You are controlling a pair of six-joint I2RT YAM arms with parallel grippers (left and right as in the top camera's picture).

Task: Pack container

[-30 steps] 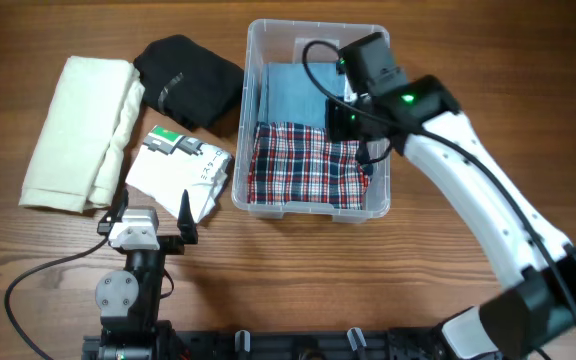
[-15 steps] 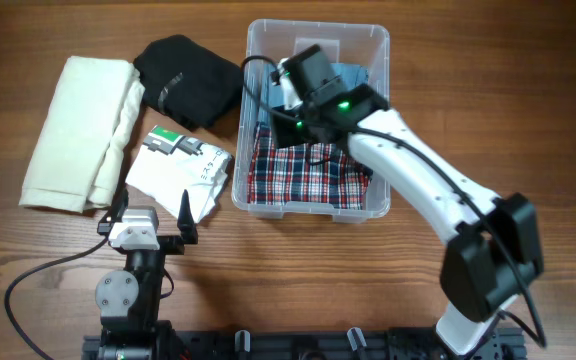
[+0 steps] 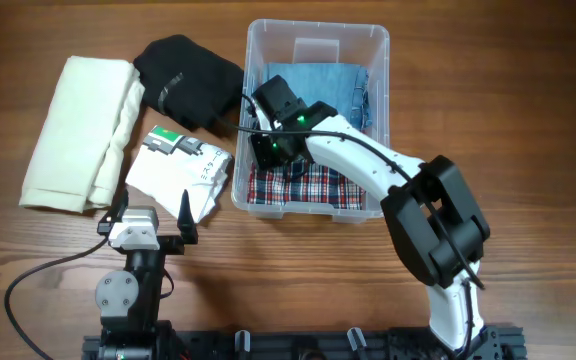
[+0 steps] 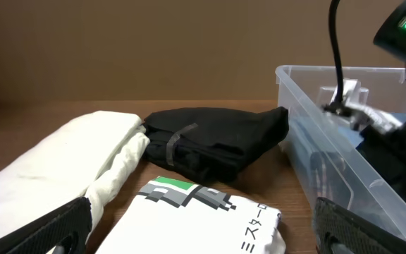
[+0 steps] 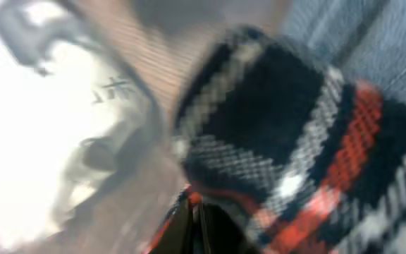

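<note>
Three pieces wait on the table: cream cloth, black bundle, white shirt. My left claw sits open near them. The container stands centre-right, mouth up, long axis running away from me, with plaid cloth and blue cloth inside. My right claw hangs at its left wall, grip shut. I judge I'm between loads: next, clear that wall and reach the bundle.

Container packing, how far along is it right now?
Done: a blue garment and a red plaid garment lie inside the container. In hand: the right gripper hangs over the plaid's left edge, jaws shut. To do: the cream cloth, black garment and white printed shirt lie on the table; the left gripper is open, holding nothing.
</note>
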